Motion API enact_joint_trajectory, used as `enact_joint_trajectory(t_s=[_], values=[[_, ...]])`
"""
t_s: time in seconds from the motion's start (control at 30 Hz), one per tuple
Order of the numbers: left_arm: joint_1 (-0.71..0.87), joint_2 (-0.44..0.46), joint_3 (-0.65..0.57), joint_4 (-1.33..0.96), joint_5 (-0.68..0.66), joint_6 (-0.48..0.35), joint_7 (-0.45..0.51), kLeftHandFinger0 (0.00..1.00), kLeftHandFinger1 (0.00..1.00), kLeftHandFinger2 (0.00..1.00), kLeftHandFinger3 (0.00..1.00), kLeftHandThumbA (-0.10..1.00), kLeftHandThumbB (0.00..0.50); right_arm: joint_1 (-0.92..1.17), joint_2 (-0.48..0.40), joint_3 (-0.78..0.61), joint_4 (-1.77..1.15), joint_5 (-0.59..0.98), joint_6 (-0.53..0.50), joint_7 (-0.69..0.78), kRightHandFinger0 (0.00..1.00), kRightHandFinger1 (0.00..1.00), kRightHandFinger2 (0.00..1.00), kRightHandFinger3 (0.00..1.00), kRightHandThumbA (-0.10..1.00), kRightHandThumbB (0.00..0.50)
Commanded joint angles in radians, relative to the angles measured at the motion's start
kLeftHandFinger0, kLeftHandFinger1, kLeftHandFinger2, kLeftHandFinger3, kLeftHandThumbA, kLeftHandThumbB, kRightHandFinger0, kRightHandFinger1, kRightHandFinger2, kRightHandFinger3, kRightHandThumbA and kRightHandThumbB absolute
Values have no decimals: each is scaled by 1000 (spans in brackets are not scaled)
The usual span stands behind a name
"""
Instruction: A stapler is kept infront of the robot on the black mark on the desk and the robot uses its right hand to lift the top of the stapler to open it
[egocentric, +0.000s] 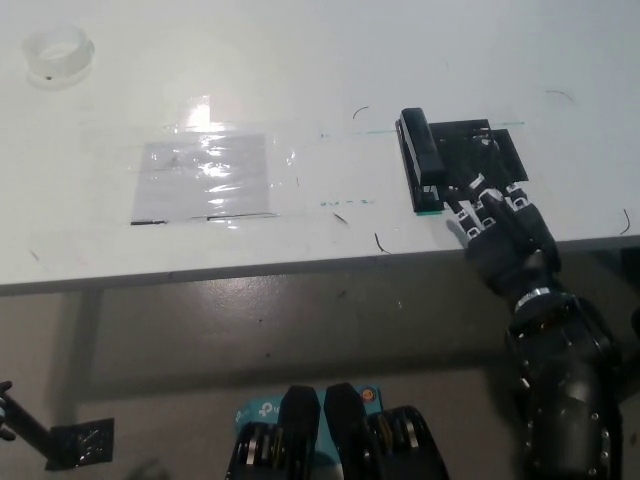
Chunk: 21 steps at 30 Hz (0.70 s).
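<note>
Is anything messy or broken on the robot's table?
Nothing looks broken or spilled. The stapler lies closed along the left edge of the black mark. The black right hand is just beside it. A tape roll sits far off, at the table's corner.
</note>
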Motion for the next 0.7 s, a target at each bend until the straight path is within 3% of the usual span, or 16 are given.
enact_joint_trajectory(t_s=[0.0, 0.3, 0.67], values=[[-10, 18, 13, -23, -15, -5, 1, 402, 497, 677, 818, 457, 6, -63, 40, -45, -11, 128, 0, -81, 859, 980, 1000, 1000, 1000, 0], [-15, 18, 12, -15, -15, -12, 0, 432, 507, 683, 827, 498, 0, -115, 99, -119, 38, 107, -18, -130, 900, 993, 1000, 1000, 1000, 0], [-12, 7, 14, -29, -18, -18, 4, 420, 506, 662, 811, 530, 7, -188, 96, -155, 161, 67, -72, -129, 884, 983, 1000, 1000, 1000, 0]])
